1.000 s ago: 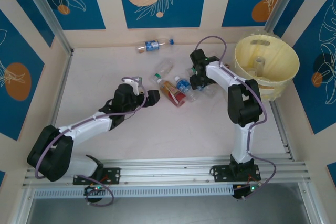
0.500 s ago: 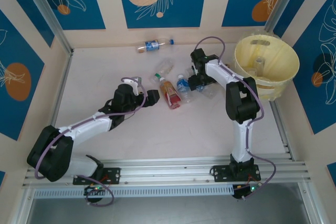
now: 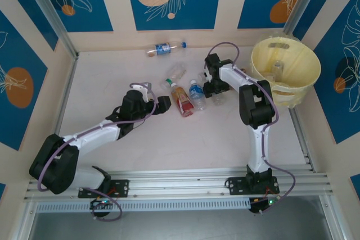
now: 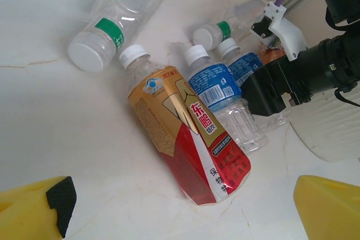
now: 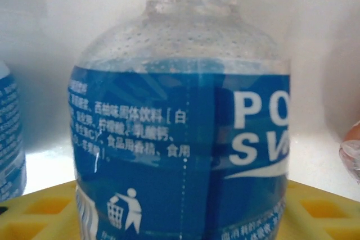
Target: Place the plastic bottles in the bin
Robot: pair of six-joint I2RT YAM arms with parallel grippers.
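The right claw (image 3: 208, 87) sits low among the bottles (image 3: 190, 93) at the middle of the bench (image 3: 112, 77), with a blue-labelled bottle (image 5: 180, 133) between its yellow pads (image 5: 329, 212); whether it is gripped I cannot tell. Closing off-centre on that thin round wall could squirt it out or knock its neighbours. The bin (image 3: 298, 63) stands well apart to the right, so a loose hold risks a drop. The left claw (image 3: 162, 103) gapes wide near the red-and-gold bottle (image 4: 185, 139).

White, faintly veined surface (image 3: 112, 77). Far bottle (image 3: 163, 48), blue label, lies on its side near the back wall. Mid-surface cluster, all lying down: green-label bottle (image 3: 175, 73), red-and-gold bottle (image 3: 181, 100), and blue-label bottle (image 3: 197, 94) touching its right flank. Pale-yellow bin (image 3: 295, 95) at far right.
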